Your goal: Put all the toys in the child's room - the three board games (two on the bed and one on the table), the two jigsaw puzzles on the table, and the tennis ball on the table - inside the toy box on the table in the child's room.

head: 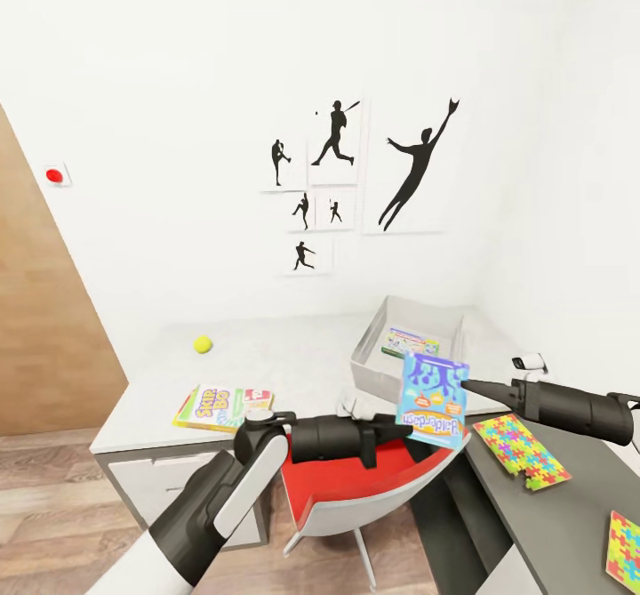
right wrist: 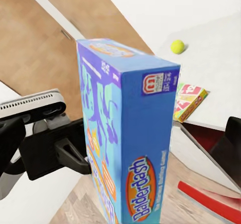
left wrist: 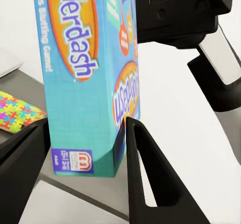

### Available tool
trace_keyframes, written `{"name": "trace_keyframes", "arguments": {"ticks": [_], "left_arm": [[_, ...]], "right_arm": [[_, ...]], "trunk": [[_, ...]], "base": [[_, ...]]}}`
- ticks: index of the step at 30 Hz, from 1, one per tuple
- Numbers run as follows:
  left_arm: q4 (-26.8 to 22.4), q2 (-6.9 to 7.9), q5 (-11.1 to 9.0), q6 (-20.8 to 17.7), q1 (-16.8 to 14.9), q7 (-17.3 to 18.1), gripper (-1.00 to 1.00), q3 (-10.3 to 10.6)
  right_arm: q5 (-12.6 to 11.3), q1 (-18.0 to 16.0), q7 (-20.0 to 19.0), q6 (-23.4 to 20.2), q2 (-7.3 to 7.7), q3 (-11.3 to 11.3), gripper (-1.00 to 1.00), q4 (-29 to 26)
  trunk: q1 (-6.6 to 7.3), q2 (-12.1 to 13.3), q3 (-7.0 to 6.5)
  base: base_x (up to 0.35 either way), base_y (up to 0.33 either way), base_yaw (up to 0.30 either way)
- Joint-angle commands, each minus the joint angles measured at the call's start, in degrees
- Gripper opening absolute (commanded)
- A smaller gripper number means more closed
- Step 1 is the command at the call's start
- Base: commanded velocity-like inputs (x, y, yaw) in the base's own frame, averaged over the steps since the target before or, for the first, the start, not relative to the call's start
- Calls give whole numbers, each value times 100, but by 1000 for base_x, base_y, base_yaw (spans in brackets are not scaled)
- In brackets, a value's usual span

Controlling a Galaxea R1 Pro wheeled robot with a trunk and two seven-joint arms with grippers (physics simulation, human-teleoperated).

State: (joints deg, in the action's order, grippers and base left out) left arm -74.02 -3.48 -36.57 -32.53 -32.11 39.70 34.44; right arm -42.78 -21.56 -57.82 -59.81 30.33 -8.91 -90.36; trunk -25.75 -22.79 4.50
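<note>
Our left gripper (left wrist: pixel 85 153) clamps the glossy flat Balderdash box (head: pixel 433 398) at centre frame; our right gripper (head: pixel 467 386) touches its edge, grip unclear. Grey toy box (head: pixel 373 346) lies behind.

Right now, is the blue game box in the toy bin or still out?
Out. The blue game box hangs in the air in front of the toy bin, pinched by the left claw.

Black arms with white forearm panels end in black, tapered gripper fingers (left wrist: pixel 145 184).
</note>
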Motion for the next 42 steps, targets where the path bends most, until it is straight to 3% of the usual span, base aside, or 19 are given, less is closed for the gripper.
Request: {"name": "trace_keyframes", "arguments": {"ticks": [1, 42], "left_arm": [[0, -1, -43, -35, -6, 10, -100, 7], [8, -9, -82, -8, -24, 112, -100, -29]], "right_arm": [[15, -6, -27, -19, 1, -3, 100, 0], [17, 2, -19, -19, -3, 12, 100, 0]], "trunk": [[-4, -13, 13], [-4, -13, 13]], "base": [[0, 0, 0], [0, 0, 0]]}}
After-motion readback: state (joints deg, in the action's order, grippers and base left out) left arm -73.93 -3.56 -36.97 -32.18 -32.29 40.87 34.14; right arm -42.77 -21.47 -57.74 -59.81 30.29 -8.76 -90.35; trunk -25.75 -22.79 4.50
